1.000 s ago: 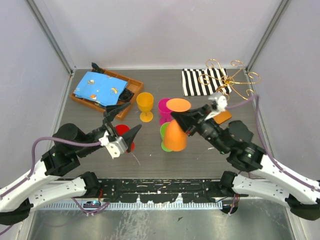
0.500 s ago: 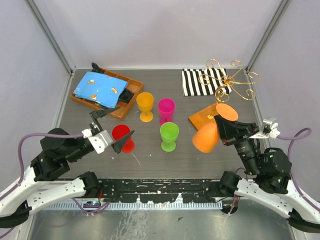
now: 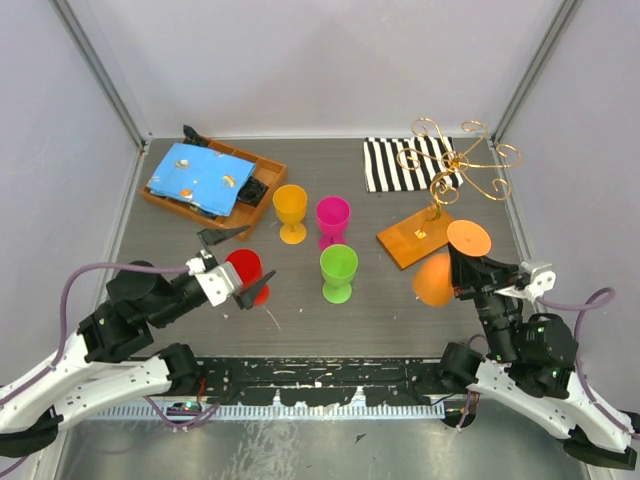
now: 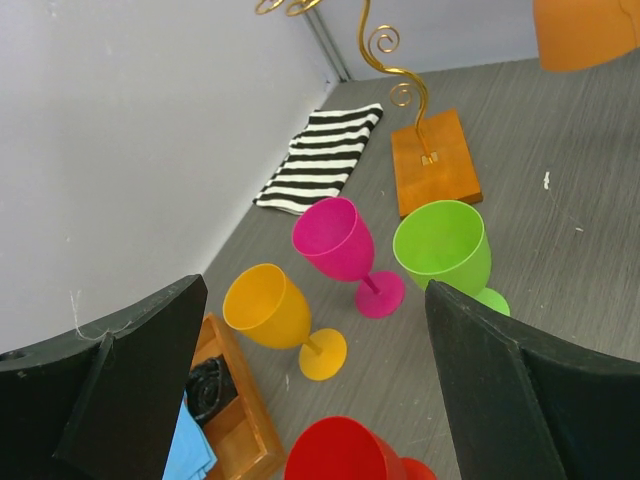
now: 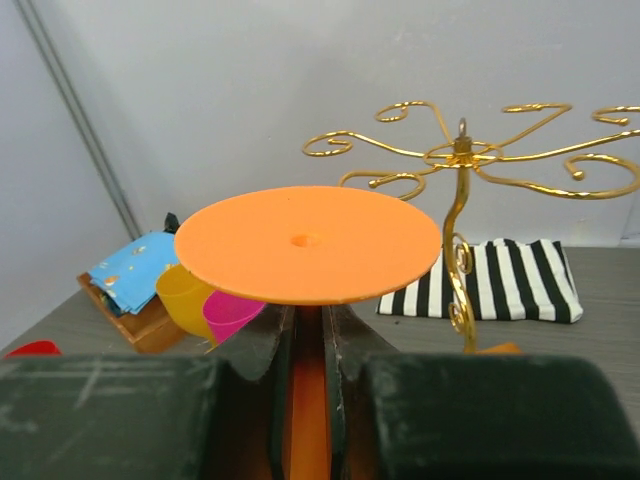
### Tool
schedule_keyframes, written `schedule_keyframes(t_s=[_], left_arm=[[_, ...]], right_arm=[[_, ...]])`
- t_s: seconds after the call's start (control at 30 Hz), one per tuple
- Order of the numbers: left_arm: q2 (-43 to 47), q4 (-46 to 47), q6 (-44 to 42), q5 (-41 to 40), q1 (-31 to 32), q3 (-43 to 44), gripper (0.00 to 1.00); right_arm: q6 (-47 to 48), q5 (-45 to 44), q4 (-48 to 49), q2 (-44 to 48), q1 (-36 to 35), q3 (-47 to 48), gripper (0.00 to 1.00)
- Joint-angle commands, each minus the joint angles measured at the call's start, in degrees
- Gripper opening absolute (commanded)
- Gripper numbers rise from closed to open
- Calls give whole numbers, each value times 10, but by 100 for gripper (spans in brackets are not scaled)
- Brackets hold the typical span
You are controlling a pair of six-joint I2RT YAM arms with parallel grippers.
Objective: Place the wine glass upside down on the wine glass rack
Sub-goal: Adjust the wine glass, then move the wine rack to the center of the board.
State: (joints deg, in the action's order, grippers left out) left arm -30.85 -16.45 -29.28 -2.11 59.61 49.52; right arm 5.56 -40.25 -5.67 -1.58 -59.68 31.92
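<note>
Four other wine glasses are stood upright in the middle of the table [image 3: 380, 312]: a yellow glass [image 3: 291, 208] at the far side, a pink glass [image 3: 333, 217] just to its right, a green glass [image 3: 338, 268] nearer, and a red glass [image 3: 243, 270] at the near left. A wooden tray [image 3: 265, 163] with a blue cloth [image 3: 195, 172] on it is set at the far left. A striped cloth [image 3: 400, 165] is laid flat at the far right. The left gripper [image 3: 248, 258] is held over the red glass with its fingers spread wide, and nothing is held in them. The four glasses are all to the left of the wine glass rack [image 3: 455, 160] and apart from it. The rack is made of thin gold wire with curled arms, and it is stood on a flat wooden base [image 3: 420, 237] at the right, just near of the striped cloth. The orange wine glass [image 3: 435, 278] is held up off the table at the near right, close to the near corner of the base. It is turned upside down, with its round flat foot on top and its bowl below. Its stem is pinched between the narrow fingers of the right gripper [image 5: 308, 335]. From the right wrist, the gold arms are seen above and behind the foot.
</note>
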Motion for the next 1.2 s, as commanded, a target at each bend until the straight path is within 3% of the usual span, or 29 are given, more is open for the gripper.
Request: schedule_keyframes(t_s=[0.0, 0.43, 0.83, 1.17], left_arm=[[6, 41, 18, -3, -1, -21, 98], [2, 45, 11, -13, 0, -40, 98], [-6, 46, 0, -17, 0, -51, 98], [-12, 78, 55, -45, -1, -47, 98]], right_arm=[[58, -21, -15, 9, -2, 8, 1], [160, -45, 66, 10, -2, -37, 1], [219, -16, 158, -75, -2, -53, 1], [153, 69, 83, -141, -3, 20, 1]])
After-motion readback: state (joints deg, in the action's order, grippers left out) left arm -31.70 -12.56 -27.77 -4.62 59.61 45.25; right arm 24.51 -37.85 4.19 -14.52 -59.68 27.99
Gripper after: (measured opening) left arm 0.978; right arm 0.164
